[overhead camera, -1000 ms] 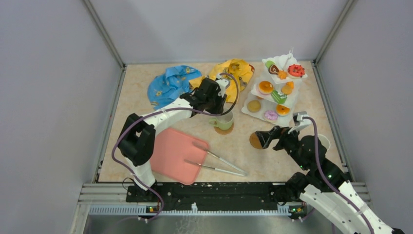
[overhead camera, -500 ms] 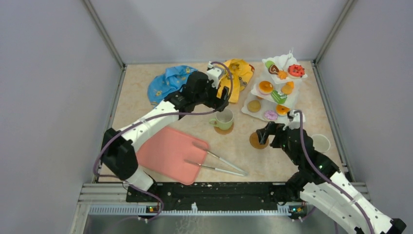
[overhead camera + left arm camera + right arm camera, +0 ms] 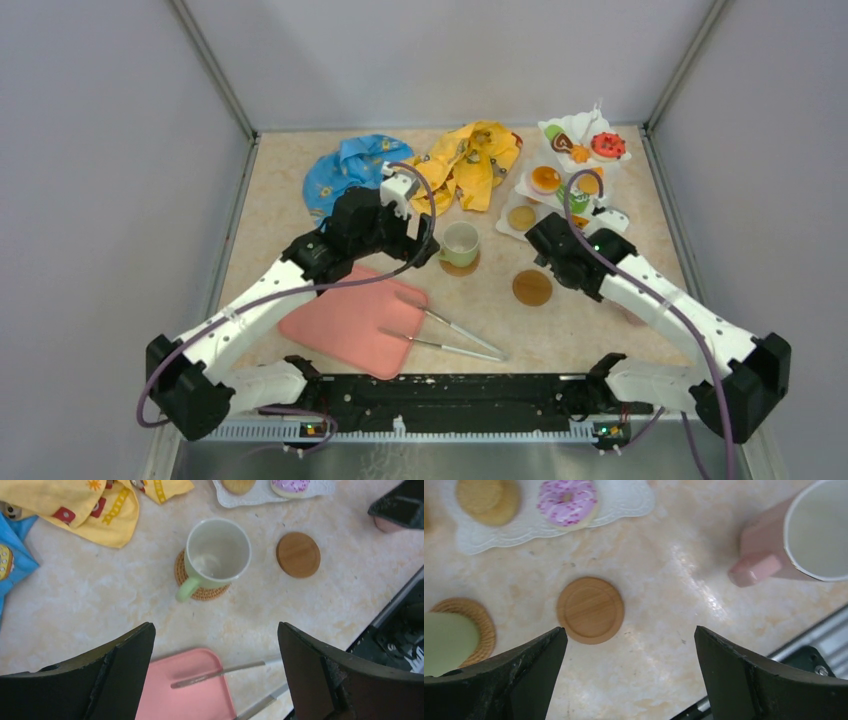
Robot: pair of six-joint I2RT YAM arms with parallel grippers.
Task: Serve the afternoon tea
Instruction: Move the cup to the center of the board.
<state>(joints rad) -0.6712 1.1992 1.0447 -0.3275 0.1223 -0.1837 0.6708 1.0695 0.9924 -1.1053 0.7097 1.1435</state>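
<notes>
The pale green mug point(image 3: 460, 243) stands upright on a woven brown coaster point(image 3: 200, 587), its inside bare. My left gripper point(image 3: 412, 245) hovers just left of it, open, nothing between its fingers point(image 3: 125, 665). A smooth wooden coaster point(image 3: 532, 287) lies bare on the table. My right gripper point(image 3: 548, 248) hangs above it, open and holding nothing. The white mug point(image 3: 809, 535), pinkish outside, stands to the right; in the top view the right arm hides it. The white tiered stand point(image 3: 570, 180) carries toy pastries, among them a pink donut point(image 3: 567, 502) and a biscuit point(image 3: 486, 497).
A pink tray point(image 3: 345, 320) lies near the front left with metal tongs point(image 3: 450, 335) resting partly on it. A blue cloth point(image 3: 345, 170) and a yellow cloth point(image 3: 470, 160) lie crumpled at the back. Grey walls enclose the table.
My left gripper opened, let go of the green mug and rose, staying just left of it. My right gripper came down and now hangs above the wooden coaster.
</notes>
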